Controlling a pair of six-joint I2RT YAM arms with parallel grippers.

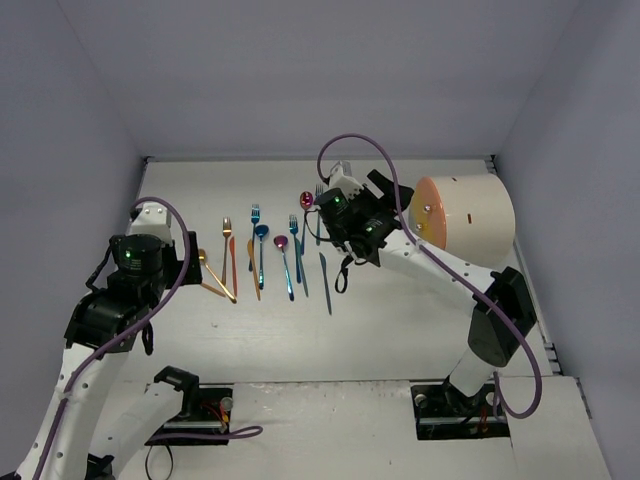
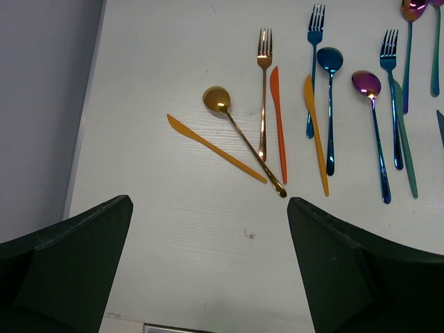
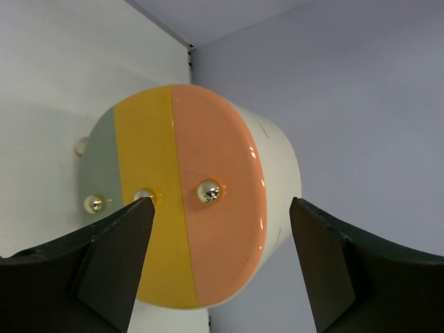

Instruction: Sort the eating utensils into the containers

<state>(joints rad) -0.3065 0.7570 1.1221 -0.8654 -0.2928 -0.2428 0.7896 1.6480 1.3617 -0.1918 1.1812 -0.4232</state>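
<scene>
The eating utensils [image 1: 262,255] lie in a loose row across the middle-left of the table. The left wrist view shows a gold spoon [image 2: 243,142], a gold fork [image 2: 263,90], orange knives [image 2: 215,148], a blue fork [image 2: 313,69], a blue spoon [image 2: 330,104] and a purple spoon [image 2: 374,132]. My left gripper [image 2: 209,201] hangs open over bare table just short of them. The containers are drawers in a white cylinder cabinet [image 1: 475,220], with grey, yellow and salmon fronts. My right gripper [image 3: 222,201] is open, facing the salmon drawer's gold knob [image 3: 209,191] without touching it.
Grey walls close in the table [image 1: 400,320] on the left, back and right. The cabinet lies on its side at the far right, near the back corner. A purple cable [image 1: 345,145] loops above the right wrist. Both arm bases [image 1: 455,405] sit at the near edge.
</scene>
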